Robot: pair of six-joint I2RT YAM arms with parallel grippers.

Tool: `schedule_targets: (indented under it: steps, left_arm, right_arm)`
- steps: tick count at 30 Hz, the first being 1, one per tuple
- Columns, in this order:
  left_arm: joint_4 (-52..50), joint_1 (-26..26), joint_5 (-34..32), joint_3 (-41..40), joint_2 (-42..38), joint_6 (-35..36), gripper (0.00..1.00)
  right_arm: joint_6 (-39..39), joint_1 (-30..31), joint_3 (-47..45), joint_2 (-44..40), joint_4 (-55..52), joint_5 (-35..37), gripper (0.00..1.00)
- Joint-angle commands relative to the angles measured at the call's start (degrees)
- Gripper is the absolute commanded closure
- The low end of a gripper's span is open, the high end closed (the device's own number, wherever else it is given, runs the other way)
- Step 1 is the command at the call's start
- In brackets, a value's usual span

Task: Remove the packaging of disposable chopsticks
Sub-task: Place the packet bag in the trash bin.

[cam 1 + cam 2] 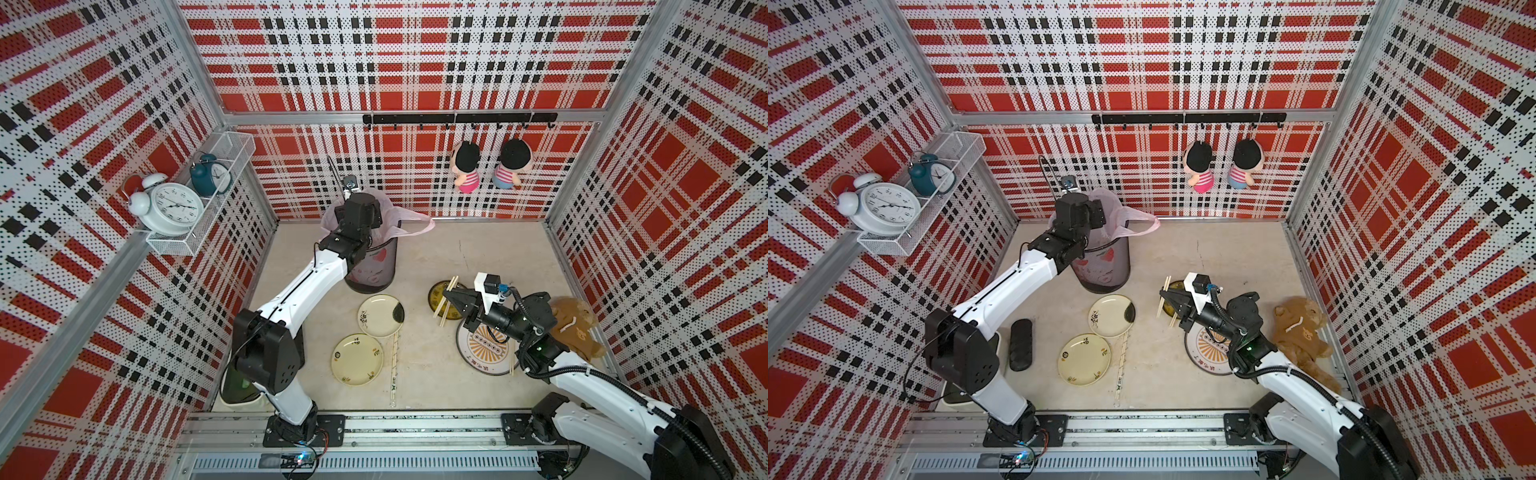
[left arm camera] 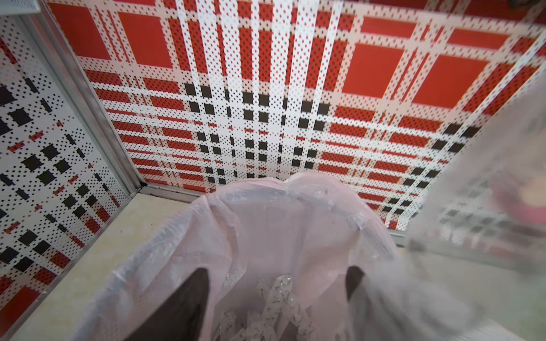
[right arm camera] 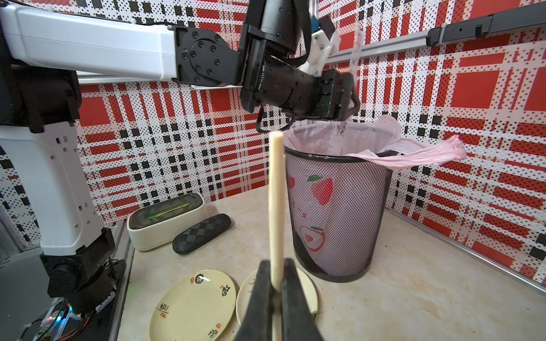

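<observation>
My left gripper point(image 2: 274, 276) hangs open over the black mesh bin point(image 1: 374, 270), its jaws apart above crumpled clear packaging point(image 2: 283, 307) in the pink liner. Another clear sleeve point(image 2: 461, 224), blurred, runs close past one finger point(image 2: 354, 280); whether they touch I cannot tell. My right gripper point(image 3: 276, 283) is shut on pale disposable chopsticks point(image 3: 276, 203), which it holds upright above the dark plate point(image 1: 436, 291). More bare sticks point(image 1: 444, 318) cross that plate. In both top views a wrapped pair point(image 1: 395, 365) point(image 1: 1122, 365) lies on the table beside two cream plates point(image 1: 357, 359).
A patterned round plate point(image 1: 486, 353) lies under my right arm with a stick point(image 1: 511, 363) at its edge. A brown teddy bear point(image 1: 575, 328) sits at the right wall. A black case point(image 1: 1021, 345) and a white box point(image 3: 167, 220) lie by the left arm's base.
</observation>
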Motion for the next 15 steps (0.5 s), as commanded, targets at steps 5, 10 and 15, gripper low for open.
schedule_targets:
  steps: [5,10,15]
  left_arm:
    - [1.0,2.3,7.1,-0.5,-1.1,-0.5,1.00]
    - [-1.6,2.3,9.5,2.3,2.3,-0.7,0.35]
    - [-4.5,2.2,6.4,4.8,4.1,-1.3,0.12]
  right_arm:
    - [-0.3,-0.4,-0.2,-0.1,1.6,-0.4,1.00]
    - [-0.3,-0.4,-0.1,0.0,1.6,-0.4,1.00]
    - [-0.4,-0.4,0.0,0.4,1.4,-0.5,1.00]
